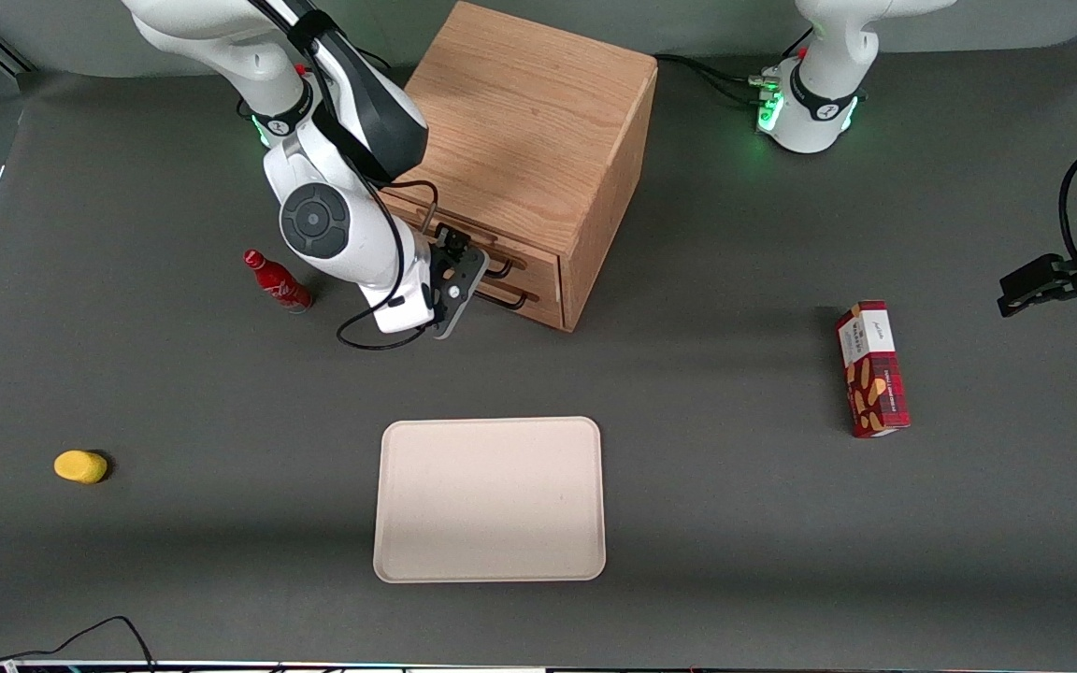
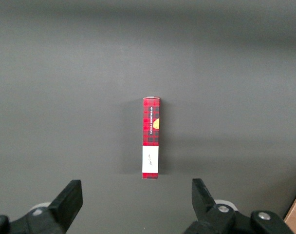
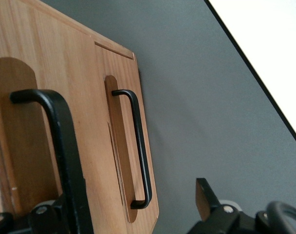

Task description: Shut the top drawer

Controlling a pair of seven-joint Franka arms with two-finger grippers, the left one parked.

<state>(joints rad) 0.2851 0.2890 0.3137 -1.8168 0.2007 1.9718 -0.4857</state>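
The wooden cabinet (image 1: 529, 121) stands at the back of the table, its drawers facing the working arm's end. The top drawer (image 1: 538, 248) has a thin black handle (image 1: 499, 268) and looks nearly flush with the lower drawer (image 1: 538, 299) beneath it. My gripper (image 1: 452, 250) is right in front of the top drawer, at its handle. In the right wrist view, the top drawer's handle (image 3: 60, 146) looms close, and the lower drawer's handle (image 3: 138, 146) lies farther off. My gripper (image 3: 131, 204) is open and holds nothing. Both fingers show; the left one overlaps the near handle.
A red bottle (image 1: 277, 280) lies beside the arm, toward the working arm's end. A beige tray (image 1: 490, 500) sits nearer the front camera. A yellow object (image 1: 80, 465) lies toward the working arm's end, and a red box (image 1: 872, 369) toward the parked arm's.
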